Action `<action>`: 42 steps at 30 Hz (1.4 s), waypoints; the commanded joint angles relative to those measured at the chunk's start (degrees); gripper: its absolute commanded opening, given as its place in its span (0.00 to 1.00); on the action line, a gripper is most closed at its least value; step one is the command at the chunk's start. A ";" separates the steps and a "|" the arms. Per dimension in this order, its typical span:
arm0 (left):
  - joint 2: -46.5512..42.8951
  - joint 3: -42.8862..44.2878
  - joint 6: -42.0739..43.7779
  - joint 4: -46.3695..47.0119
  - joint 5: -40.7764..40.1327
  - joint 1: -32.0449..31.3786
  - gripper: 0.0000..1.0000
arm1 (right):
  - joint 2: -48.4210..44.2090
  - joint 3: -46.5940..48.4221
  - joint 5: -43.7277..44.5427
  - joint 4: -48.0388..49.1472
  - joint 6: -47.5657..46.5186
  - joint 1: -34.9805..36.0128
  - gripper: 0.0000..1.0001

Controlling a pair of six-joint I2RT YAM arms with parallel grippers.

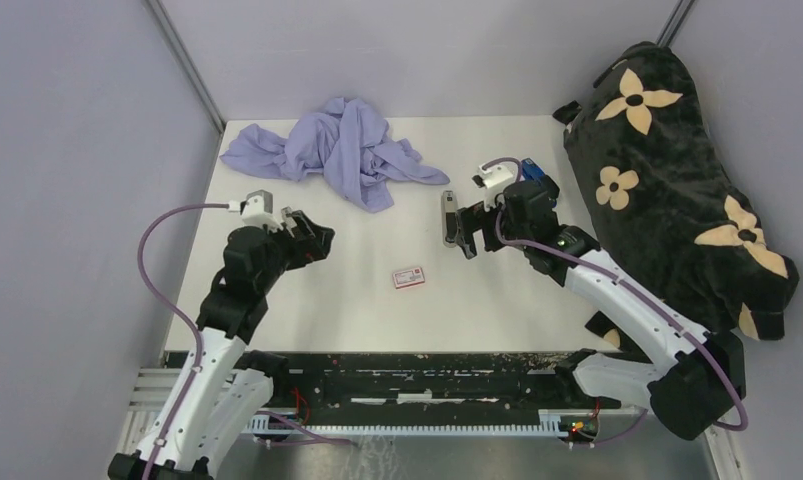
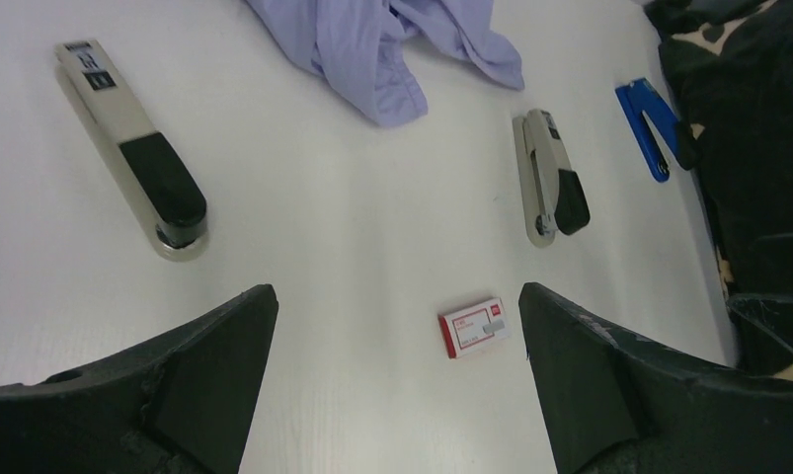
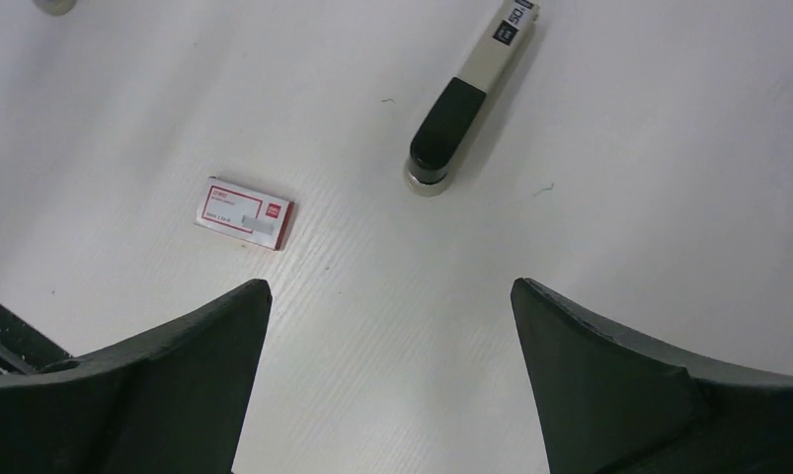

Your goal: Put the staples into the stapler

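Observation:
A small red-and-white staple box lies closed on the white table between the arms; no staple strips show. It also shows in the left wrist view and the right wrist view. A grey-and-black stapler lies beside my right gripper. A longer beige-and-black stapler lies near my left gripper. A blue stapler lies by the bag. The left gripper and the right gripper are both open and empty above the table.
A crumpled purple cloth lies at the back of the table. A large black bag with tan flowers fills the right side. Grey walls enclose the table on the left, back and right.

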 commanded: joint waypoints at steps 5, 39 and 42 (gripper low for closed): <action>8.61 -3.65 -9.39 7.77 13.54 -0.60 1.00 | 10.84 11.41 -10.72 -7.03 -9.94 3.34 0.99; 20.05 -18.20 -25.25 26.12 14.57 -5.40 0.97 | 44.31 25.64 -27.68 -15.53 -59.75 11.51 0.92; 21.17 -18.73 -25.89 27.82 14.95 -5.50 0.95 | 45.41 25.40 -26.36 -13.65 -59.39 12.11 0.90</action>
